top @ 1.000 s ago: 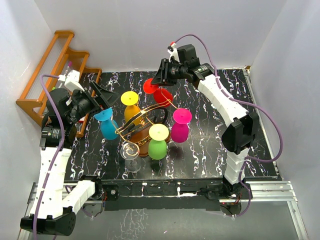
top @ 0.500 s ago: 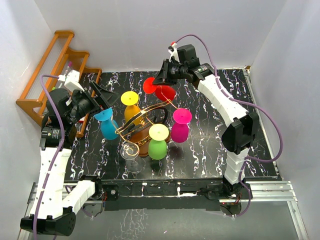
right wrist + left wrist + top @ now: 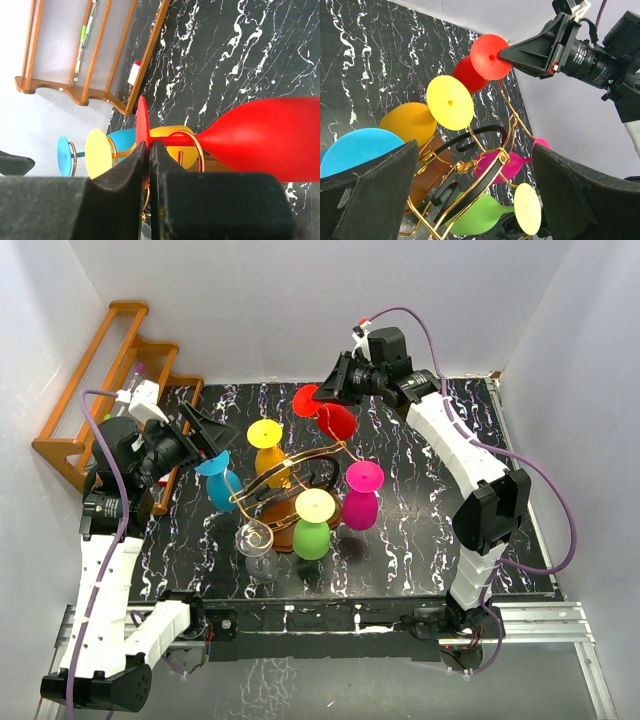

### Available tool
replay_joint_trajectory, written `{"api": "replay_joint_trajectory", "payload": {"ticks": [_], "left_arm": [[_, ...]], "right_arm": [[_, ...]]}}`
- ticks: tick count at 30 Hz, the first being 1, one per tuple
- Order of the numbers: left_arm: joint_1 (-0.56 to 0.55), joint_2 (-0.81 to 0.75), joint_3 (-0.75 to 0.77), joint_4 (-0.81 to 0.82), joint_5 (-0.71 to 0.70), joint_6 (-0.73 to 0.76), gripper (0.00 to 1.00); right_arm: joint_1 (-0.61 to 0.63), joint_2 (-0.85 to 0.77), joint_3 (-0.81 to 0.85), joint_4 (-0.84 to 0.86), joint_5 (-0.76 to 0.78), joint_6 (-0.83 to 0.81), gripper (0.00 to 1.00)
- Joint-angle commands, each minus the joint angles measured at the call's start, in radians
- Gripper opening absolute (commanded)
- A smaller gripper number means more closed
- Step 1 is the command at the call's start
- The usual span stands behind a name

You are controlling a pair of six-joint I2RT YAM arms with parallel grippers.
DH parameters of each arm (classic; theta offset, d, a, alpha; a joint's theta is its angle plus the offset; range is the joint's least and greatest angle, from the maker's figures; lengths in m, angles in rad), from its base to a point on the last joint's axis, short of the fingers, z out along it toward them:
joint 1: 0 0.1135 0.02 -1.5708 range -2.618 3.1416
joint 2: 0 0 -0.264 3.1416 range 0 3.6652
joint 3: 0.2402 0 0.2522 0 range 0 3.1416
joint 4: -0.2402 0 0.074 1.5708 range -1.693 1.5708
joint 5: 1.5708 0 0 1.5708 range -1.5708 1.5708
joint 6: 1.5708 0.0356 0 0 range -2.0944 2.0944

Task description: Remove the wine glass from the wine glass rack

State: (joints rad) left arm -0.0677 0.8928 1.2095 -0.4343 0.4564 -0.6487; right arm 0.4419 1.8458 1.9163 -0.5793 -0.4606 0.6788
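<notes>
Nearest, a clear glass [image 3: 258,543] sat at the rack's [image 3: 283,478] 7 o'clock end and a green glass [image 3: 313,532] at 5; a blue glass [image 3: 219,488] sat at 9, a magenta glass [image 3: 359,504] at 3, a yellow glass [image 3: 265,435] at 11; the left gripper [image 3: 210,435] hovered just beside the blue glass, fingers wide apart, holding nothing; farthest, at 1 o'clock, the red glass [image 3: 338,422] lay tilted, stem across the rack's gold curl, its foot pinched between the right gripper's [image 3: 322,400] fingers.
</notes>
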Motion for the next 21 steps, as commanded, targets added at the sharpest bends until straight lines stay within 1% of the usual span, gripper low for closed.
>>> {"api": "replay_joint_trajectory", "payload": {"ticks": [1, 7, 14, 18, 21], "left_arm": [[-0.004, -0.010, 0.015, 0.008, 0.008, -0.009, 0.93], [-0.003, -0.009, 0.018, 0.005, 0.008, -0.010, 0.92], [-0.003, -0.006, 0.014, 0.021, 0.014, -0.018, 0.90], [-0.003, -0.005, 0.013, 0.022, 0.016, -0.019, 0.90], [-0.003, -0.005, 0.014, 0.019, 0.016, -0.018, 0.89]], "right_arm": [[-0.006, -0.043, 0.012, 0.104, -0.010, 0.027, 0.08], [-0.013, -0.066, -0.010, 0.105, 0.001, 0.029, 0.08], [-0.026, -0.153, -0.084, 0.105, 0.045, 0.015, 0.08], [-0.031, -0.178, -0.112, 0.107, 0.032, 0.012, 0.08], [-0.031, -0.205, -0.150, 0.125, -0.007, 0.014, 0.08]]}}
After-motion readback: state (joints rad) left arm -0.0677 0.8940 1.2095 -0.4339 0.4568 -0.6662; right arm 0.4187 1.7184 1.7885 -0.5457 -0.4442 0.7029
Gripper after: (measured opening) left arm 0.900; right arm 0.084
